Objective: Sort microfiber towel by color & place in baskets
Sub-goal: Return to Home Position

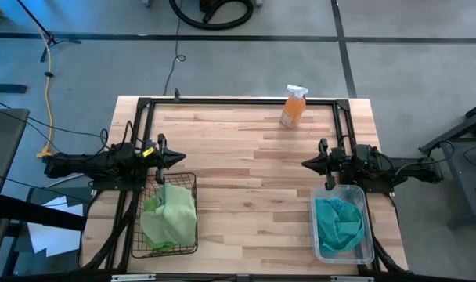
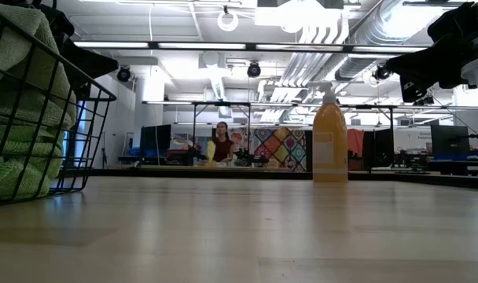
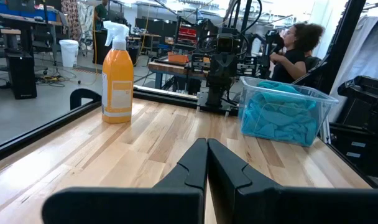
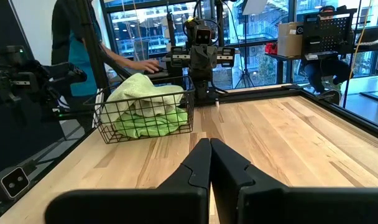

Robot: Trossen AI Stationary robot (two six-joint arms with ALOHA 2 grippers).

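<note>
Left gripper (image 1: 182,158) mid-left, jaws pressed together, empty; green towels (image 1: 169,218) sit in black wire basket (image 1: 196,235) lower left. Right gripper (image 1: 304,164) mid-right, also pinched closed and empty, blue towel (image 1: 338,222) in clear bin (image 1: 369,235) lower right.

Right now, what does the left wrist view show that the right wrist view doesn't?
Left wrist only: the orange spray bottle and the clear bin holding blue towels. Right wrist only: the black wire basket piled with green towels. Both: the wooden table, each arm's own shut gripper in front (left gripper, right gripper), and the other arm opposite.
</note>
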